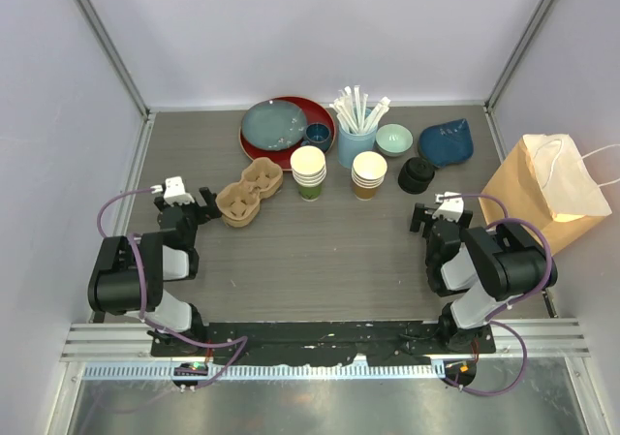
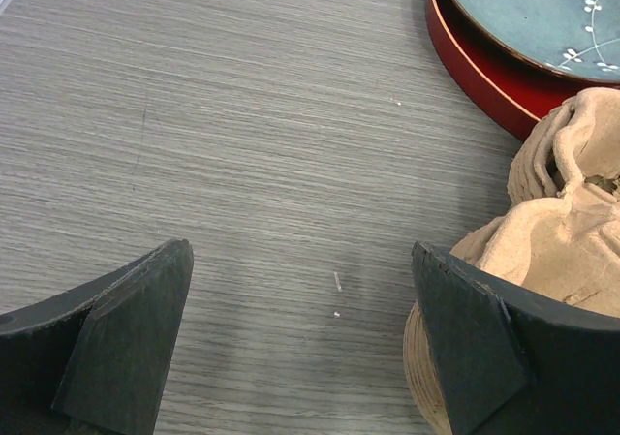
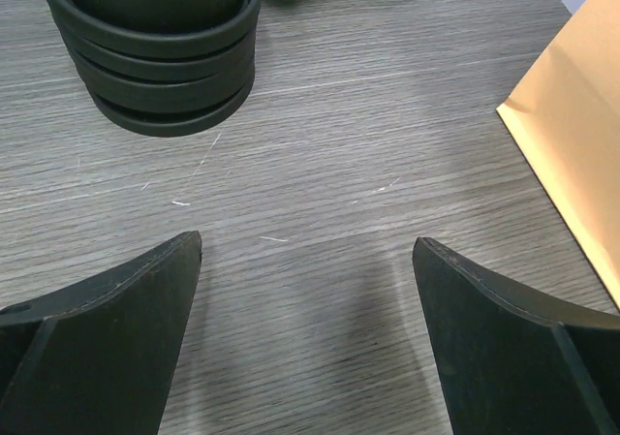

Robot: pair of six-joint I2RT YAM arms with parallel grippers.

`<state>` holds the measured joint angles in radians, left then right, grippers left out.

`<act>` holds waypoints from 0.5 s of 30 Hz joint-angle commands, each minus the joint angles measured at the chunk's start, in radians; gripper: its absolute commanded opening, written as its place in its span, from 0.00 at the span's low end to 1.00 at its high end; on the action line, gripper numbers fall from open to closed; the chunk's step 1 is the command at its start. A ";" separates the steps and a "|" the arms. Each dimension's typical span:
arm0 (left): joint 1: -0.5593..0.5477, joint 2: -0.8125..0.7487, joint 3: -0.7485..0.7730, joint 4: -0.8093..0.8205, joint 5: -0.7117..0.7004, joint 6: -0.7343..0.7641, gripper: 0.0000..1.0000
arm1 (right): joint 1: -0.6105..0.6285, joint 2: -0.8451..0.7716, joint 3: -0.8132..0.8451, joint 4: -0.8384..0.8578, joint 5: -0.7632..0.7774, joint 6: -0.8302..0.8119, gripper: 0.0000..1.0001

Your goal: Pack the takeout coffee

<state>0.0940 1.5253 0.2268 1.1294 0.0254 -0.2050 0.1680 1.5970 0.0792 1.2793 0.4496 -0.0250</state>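
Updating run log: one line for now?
left gripper open, beside cup carrier | right gripper open, near lid stack | nothing held

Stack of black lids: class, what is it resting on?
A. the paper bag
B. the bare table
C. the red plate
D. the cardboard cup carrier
B: in the right wrist view the stack of black lids stands directly on the wood-grain table, well apart from the paper bag.
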 commanded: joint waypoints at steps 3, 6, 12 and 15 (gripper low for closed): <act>0.000 -0.022 0.034 0.003 0.059 0.033 1.00 | -0.001 -0.022 -0.002 0.275 0.040 0.007 0.96; 0.001 -0.022 0.037 -0.010 0.124 0.067 1.00 | 0.001 -0.068 -0.022 0.276 0.069 0.014 0.95; 0.004 -0.123 0.087 -0.162 0.085 0.047 1.00 | 0.030 -0.383 -0.023 0.030 0.118 0.019 0.94; 0.013 -0.186 0.169 -0.351 0.077 0.039 1.00 | 0.031 -0.582 0.077 -0.352 0.074 0.147 0.92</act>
<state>0.0944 1.4376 0.2829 0.9592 0.1101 -0.1715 0.1898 1.2385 0.0612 1.1831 0.5182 0.0010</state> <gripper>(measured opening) 0.996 0.939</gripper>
